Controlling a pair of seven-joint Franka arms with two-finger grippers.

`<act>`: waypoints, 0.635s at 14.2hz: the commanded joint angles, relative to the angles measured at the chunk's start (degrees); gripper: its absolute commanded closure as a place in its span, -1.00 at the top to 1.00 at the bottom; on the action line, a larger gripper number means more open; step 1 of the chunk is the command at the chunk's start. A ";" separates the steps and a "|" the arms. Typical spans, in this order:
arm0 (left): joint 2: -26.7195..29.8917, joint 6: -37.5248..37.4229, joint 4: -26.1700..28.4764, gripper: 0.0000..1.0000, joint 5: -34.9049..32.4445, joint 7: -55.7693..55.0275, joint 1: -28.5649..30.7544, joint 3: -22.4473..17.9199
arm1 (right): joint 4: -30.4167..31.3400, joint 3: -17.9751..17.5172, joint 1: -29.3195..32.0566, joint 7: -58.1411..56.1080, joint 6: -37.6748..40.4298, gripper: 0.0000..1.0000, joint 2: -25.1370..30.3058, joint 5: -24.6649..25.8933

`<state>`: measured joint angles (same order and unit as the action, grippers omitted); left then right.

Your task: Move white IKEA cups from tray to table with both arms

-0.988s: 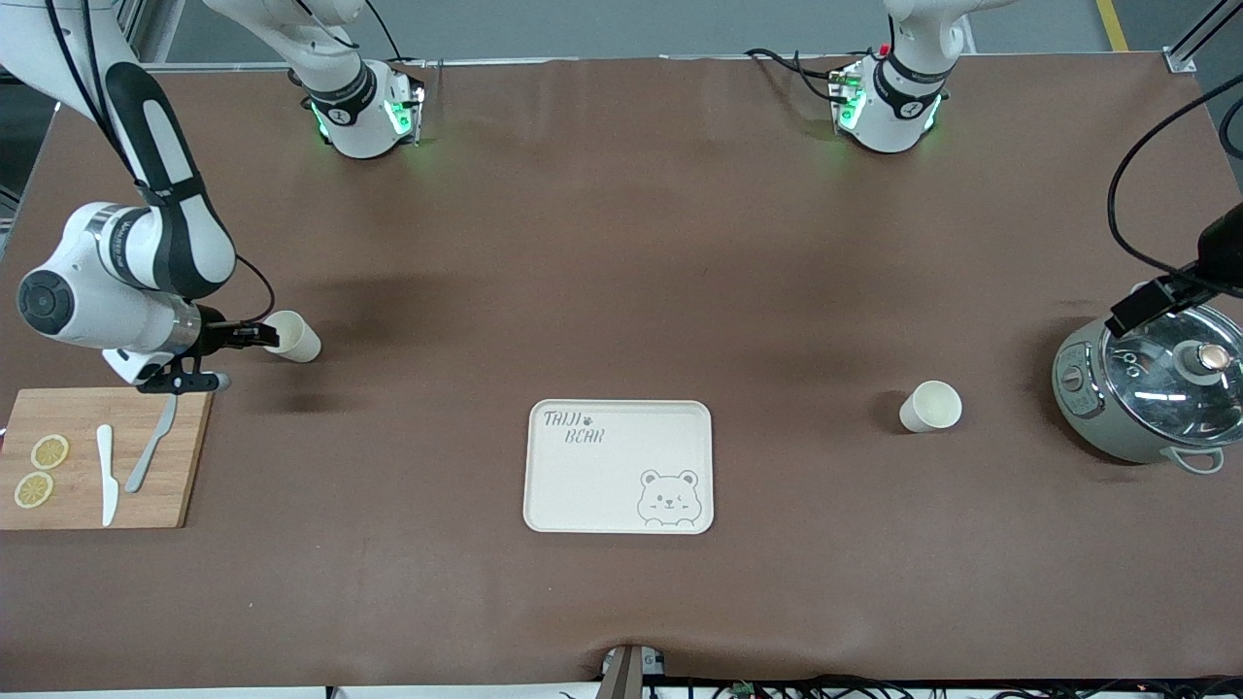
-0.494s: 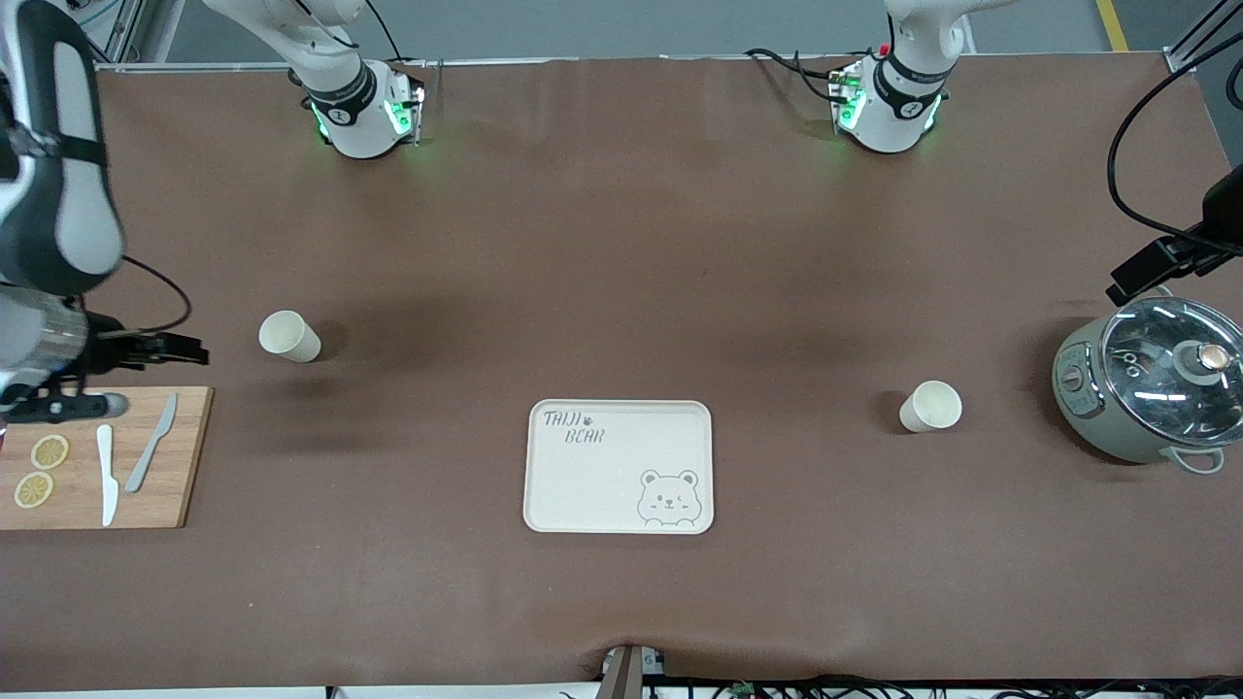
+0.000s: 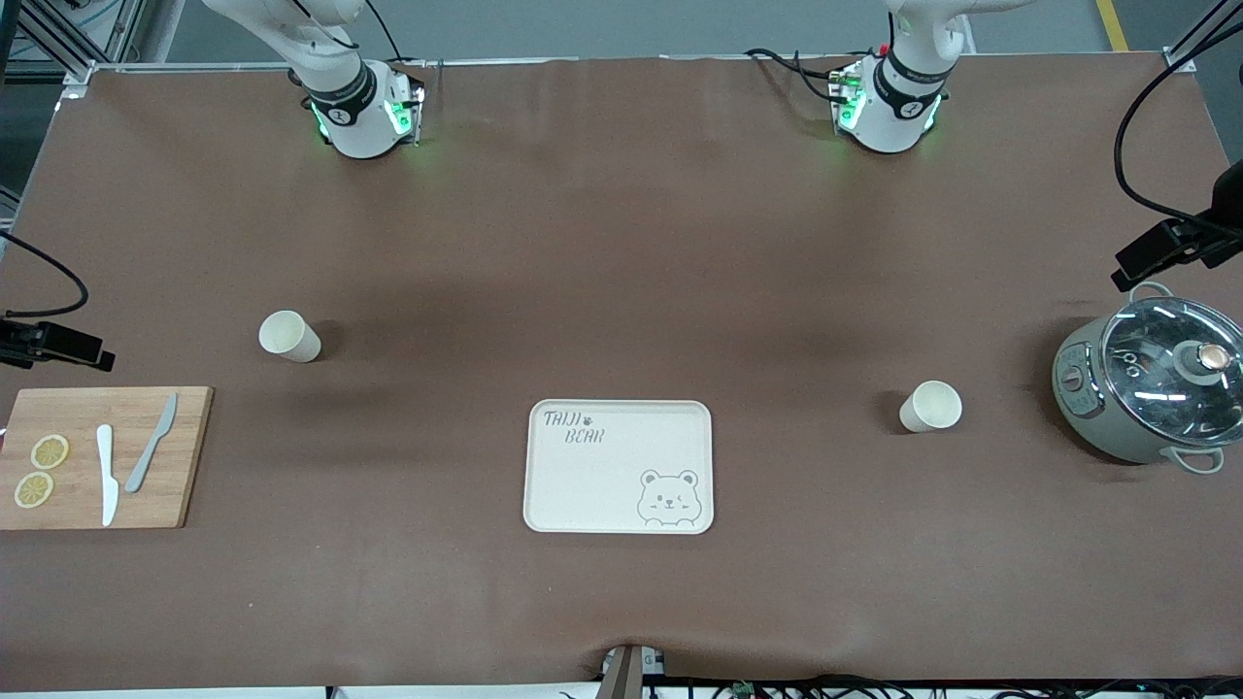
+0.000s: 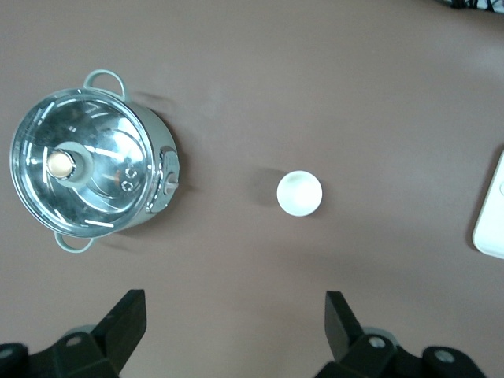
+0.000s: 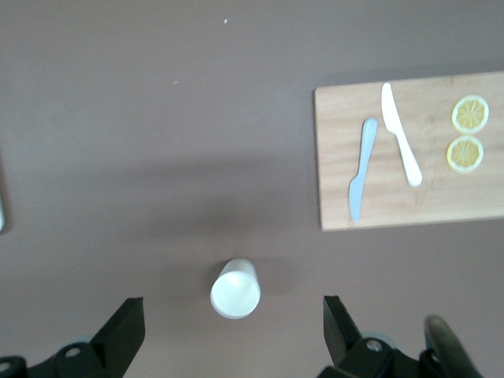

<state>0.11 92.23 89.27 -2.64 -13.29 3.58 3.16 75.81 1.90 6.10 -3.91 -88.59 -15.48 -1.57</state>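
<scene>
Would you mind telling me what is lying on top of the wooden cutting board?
On the cutting board lie two lemon slices, a white knife and a grey knife. Nothing covers them.

Two small cream-white handleless cups stand upright and empty on the brown desk (image 3: 621,243), well apart; one cup (image 3: 288,336) sits toward the right arm's end; the other cup (image 3: 930,406), toward the left arm's end, stands slightly nearer the front camera.

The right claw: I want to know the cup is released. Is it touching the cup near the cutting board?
Apart. In the right wrist view the right claw hangs open high above the cup, bare table showing between each finger and the cup.
</scene>
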 commanded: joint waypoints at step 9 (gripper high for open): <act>7.18 0.24 9.95 1.00 2.47 1.25 -2.35 1.76 | 2.59 -0.94 -4.51 3.56 13.35 1.00 13.38 1.03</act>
<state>5.35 91.61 97.19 -1.52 -12.91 0.73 3.87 76.83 1.16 2.64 -0.77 -74.39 -2.96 -1.57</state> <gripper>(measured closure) 0.000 0.000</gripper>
